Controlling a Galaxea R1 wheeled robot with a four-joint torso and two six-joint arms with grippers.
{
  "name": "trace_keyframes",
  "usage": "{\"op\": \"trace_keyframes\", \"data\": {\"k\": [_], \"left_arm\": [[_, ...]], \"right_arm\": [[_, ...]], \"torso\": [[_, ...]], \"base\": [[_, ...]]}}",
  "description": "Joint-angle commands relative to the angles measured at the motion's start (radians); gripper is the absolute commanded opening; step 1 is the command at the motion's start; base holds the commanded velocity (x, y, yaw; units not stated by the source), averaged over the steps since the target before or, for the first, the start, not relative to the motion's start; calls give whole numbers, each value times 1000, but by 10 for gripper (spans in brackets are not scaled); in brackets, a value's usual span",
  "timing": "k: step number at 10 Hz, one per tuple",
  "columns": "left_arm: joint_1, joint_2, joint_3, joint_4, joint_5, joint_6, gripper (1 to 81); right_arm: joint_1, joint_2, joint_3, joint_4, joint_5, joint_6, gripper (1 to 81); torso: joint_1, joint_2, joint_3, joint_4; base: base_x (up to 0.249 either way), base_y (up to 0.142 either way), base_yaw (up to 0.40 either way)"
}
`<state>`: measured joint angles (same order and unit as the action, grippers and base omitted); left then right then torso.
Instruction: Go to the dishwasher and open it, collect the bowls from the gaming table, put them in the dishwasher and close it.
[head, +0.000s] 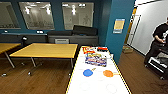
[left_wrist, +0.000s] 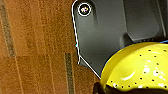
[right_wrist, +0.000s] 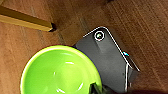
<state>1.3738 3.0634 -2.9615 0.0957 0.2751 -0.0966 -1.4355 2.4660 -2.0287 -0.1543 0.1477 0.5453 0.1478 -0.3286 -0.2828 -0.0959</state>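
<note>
Yellow bowl (left_wrist: 140, 70) carried at left gripper, green bowl (right_wrist: 60, 71) at right gripper over wood floor (left_wrist: 37, 50); finger state unclear. On white gaming desk (head: 82, 87), blue paddle (head: 87, 72) at 11 o'clock, orange paddle (head: 108, 73) at 1. Keep both bowls level; steer clear of desk edge.

Room dim, soft blur; ceiling lights glare in windows (head: 36, 15), bowls glossy

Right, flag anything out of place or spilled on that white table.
Nothing looks spilled or damaged. The blue paddle and orange paddle lie flat on the gaming table, with a loose clutter of colourful packets at its far end. The yellow bowl and green bowl hang over wooden floor.
</note>
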Motion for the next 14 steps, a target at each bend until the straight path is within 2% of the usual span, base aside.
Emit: {"op": "trace_keyframes", "data": {"k": [1,3,4,11,14], "left_arm": [[-51,12,5,-2,21,11,10],[-54,42,5,-1,-13,12,10],[-63,54,5,18,-14,11,10],[-88,83,7,19,-36,11,10],[-88,85,12,19,-45,11,10]], "right_arm": [[45,-36,4,-16,-46,-5,10],[42,-25,-7,-18,-60,-8,10],[40,-17,-17,-18,-62,-10,10],[28,26,-86,-59,-66,-8,10],[19,81,-186,-68,-66,-11,10]], "torso": [[0,0,0,0],[0,0,0,0],[0,0,0,0],[0,0,0,0],[0,0,0,0]], "base": [[0,0,0],[0,0,0],[0,0,0],[0,0,0],[0,0,0]]}}
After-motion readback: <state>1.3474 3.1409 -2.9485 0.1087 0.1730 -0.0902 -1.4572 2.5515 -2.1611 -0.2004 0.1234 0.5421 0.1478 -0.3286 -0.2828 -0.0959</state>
